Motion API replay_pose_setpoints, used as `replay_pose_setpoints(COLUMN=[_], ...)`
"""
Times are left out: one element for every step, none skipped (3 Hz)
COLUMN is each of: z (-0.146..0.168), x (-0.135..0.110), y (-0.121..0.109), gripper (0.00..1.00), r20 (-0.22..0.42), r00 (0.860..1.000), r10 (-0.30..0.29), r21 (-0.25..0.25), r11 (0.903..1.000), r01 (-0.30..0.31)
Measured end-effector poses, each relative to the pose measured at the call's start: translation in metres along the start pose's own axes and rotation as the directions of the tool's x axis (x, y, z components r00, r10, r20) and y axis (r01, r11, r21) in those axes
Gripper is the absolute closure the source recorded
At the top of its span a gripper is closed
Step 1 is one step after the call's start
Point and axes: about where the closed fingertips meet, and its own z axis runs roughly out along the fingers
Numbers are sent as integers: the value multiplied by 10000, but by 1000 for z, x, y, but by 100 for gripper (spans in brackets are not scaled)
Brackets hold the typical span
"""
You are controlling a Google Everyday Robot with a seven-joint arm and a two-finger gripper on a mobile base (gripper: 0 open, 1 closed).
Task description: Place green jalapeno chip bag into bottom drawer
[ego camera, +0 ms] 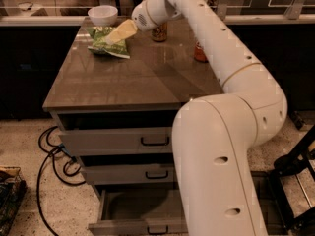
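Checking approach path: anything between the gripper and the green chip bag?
Nothing. In the camera view the gripper overlaps the green jalapeno chip bag on its right half; the white bowl sits behind the bag, off that path.

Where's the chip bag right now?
Camera view: the chip bag lies at the table's far-left corner, in front of the white bowl, gripper at its right side.

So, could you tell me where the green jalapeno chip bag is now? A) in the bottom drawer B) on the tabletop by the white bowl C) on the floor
B: the green jalapeno chip bag lies on the tabletop beside the white bowl, with the gripper just over it; the bottom drawer stands open.
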Motion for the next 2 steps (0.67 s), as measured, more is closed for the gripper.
replay_pose_setpoints(z=[51, 86], x=[5, 6], y=[18, 23], gripper=[0, 0], r20=[-676, -1097], r00=[9977, 9939], r10=[-25, -119], r21=[5, 431], r11=[10000, 9989], r01=[25, 168])
